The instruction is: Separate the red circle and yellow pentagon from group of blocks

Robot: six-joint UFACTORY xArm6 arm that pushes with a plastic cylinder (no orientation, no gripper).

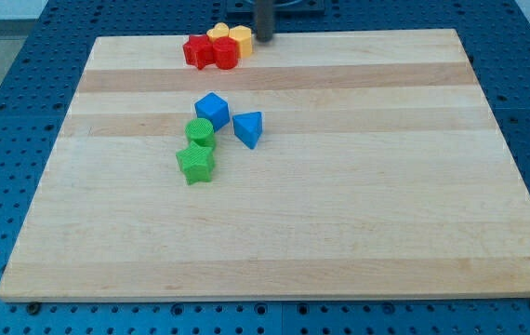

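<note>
While a blue perforated base frames it on every side, the pale wooden board surface (339, 205) fills most of the view. The arm's dark rod comes down at the view's top, and its tip (264, 39) meets the board's far edge just to the right of a tight cluster of four blocks. No claw is fitted to this arm, so no grasp state applies. In that cluster, a red star-like block (195, 50) sits at the view's left, touching a red rounded block, apparently the circle (224, 53), to its right. Behind these sit two yellow blocks: one (218, 33) whose shape cannot be told, and the yellow pentagon (241, 39), nearest the tip. Well apart, toward the board's middle, a blue cube (212, 110) touches a green round block (200, 131), with a green star-shaped block (195, 163) below it and a blue triangular block (247, 128) just beside the cube.
</note>
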